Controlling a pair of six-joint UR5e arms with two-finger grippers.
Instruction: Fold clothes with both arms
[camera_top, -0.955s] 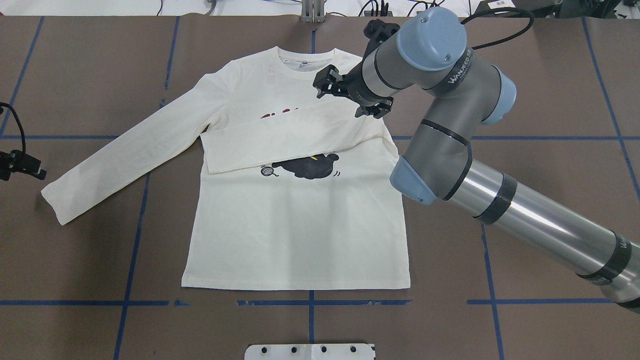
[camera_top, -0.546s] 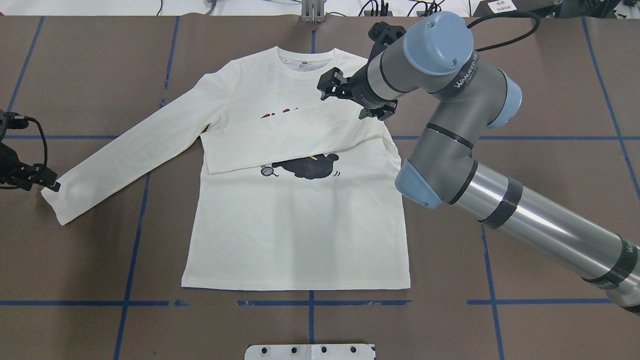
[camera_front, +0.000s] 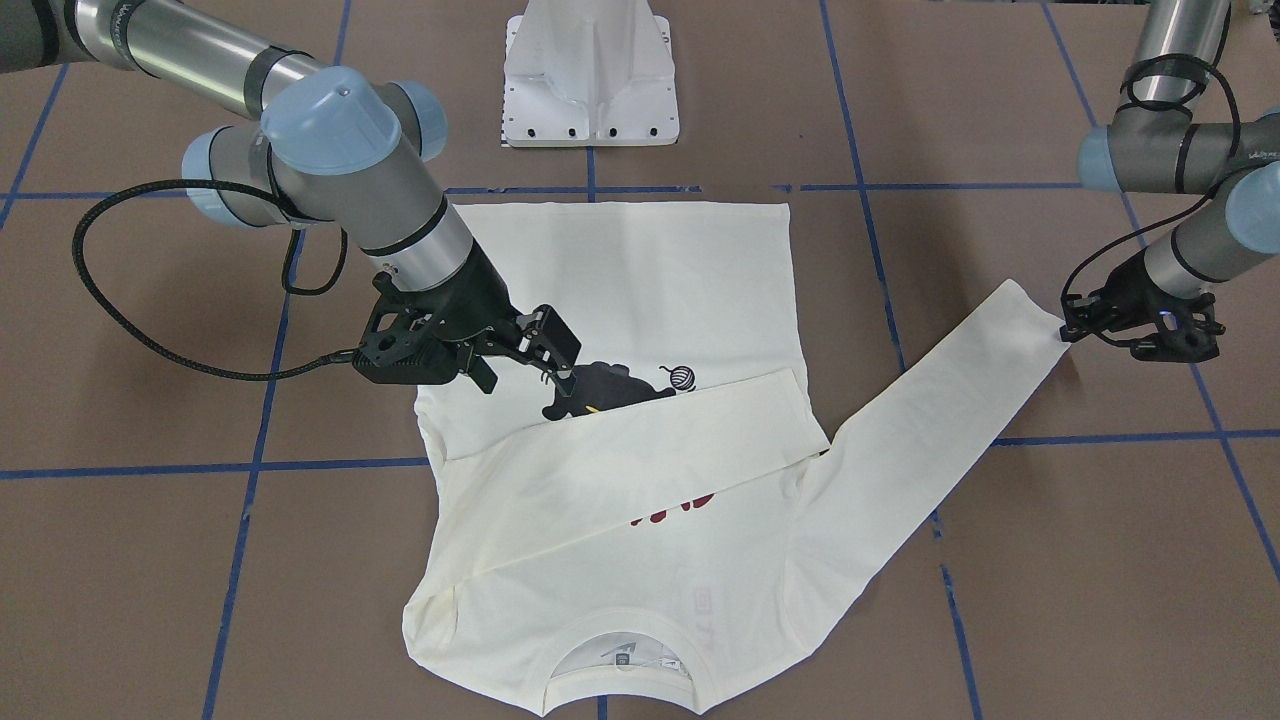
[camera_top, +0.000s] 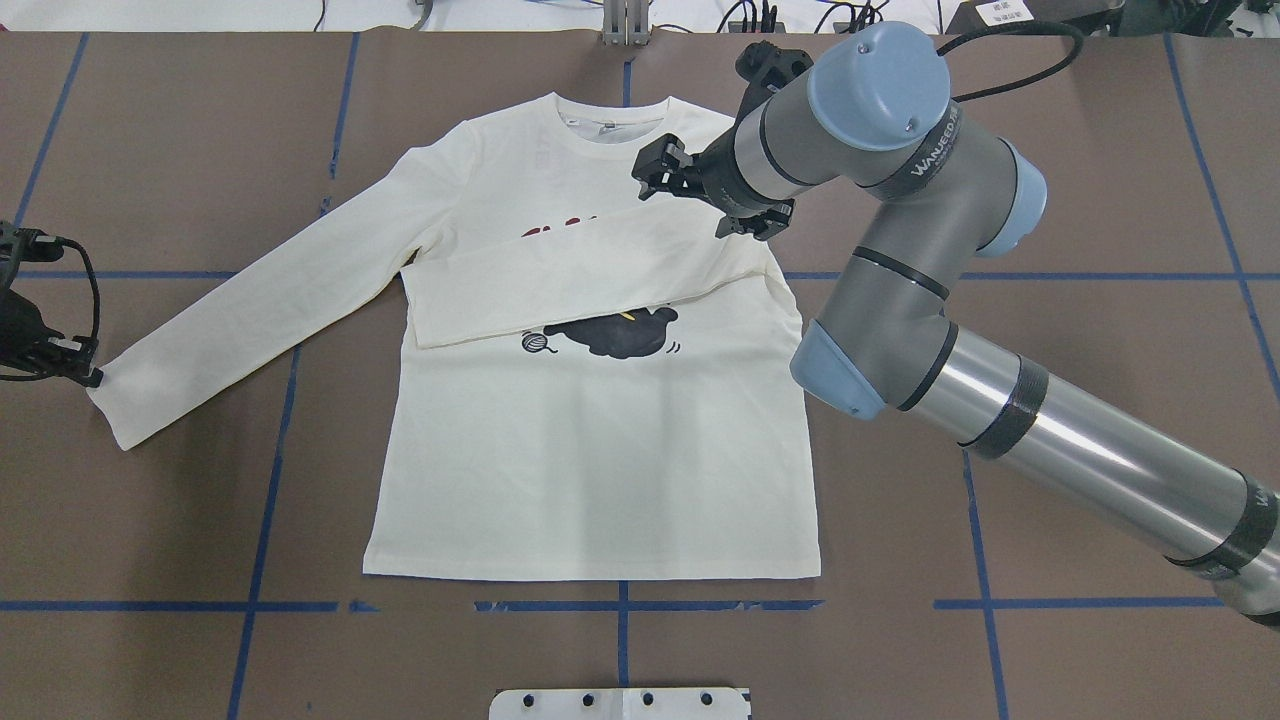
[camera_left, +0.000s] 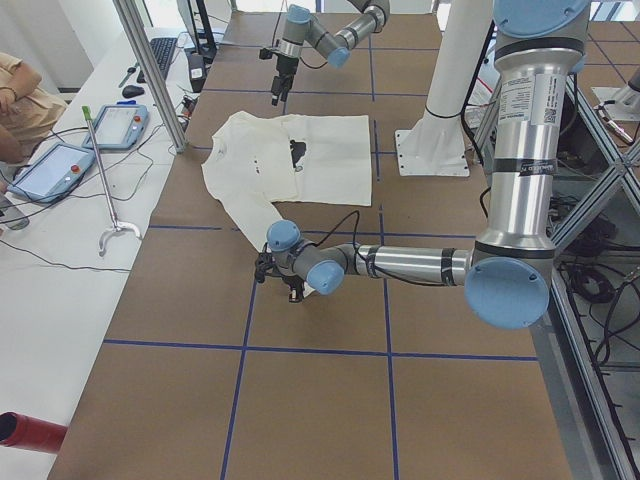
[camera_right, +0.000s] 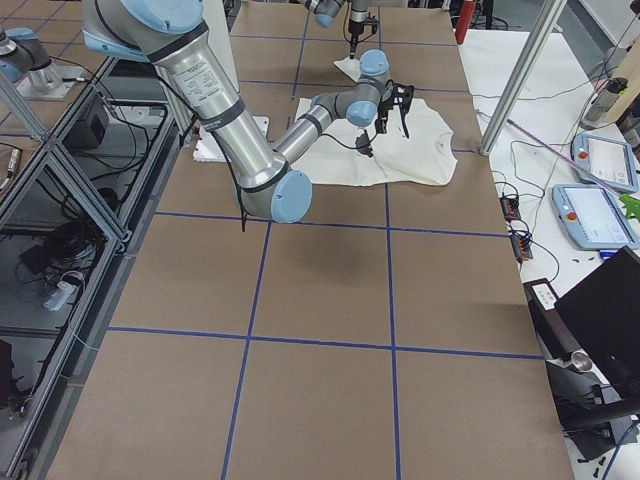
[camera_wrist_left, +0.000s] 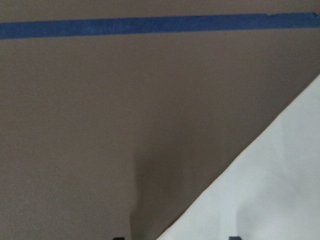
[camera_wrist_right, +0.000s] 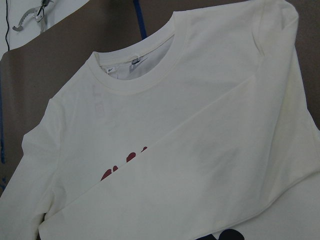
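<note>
The cream long-sleeved shirt (camera_top: 600, 460) lies flat, print up, on the brown table (camera_top: 1050, 400). Its collar (camera_wrist_right: 130, 70) points away from the robot. One sleeve (camera_front: 620, 460) is folded across the chest and covers most of the red lettering. The other sleeve (camera_top: 250, 300) stretches out to the overhead view's left. My left gripper (camera_top: 88, 375) sits low at that sleeve's cuff (camera_front: 1030, 310). It is closing; the left wrist view shows cloth (camera_wrist_left: 270, 190) by its fingertips. My right gripper (camera_top: 700, 200) hovers open and empty above the shirt's shoulder, by the folded sleeve.
Blue tape lines (camera_top: 620, 605) grid the table. The white pedestal base (camera_front: 590, 80) stands just behind the shirt's hem. A side table with tablets (camera_left: 60, 170) and a seated person (camera_left: 20, 100) lies beyond the collar end.
My left gripper has come in from the table edge and dropped to the outstretched sleeve's cuff. The right arm has barely moved. The shirt has not moved.
</note>
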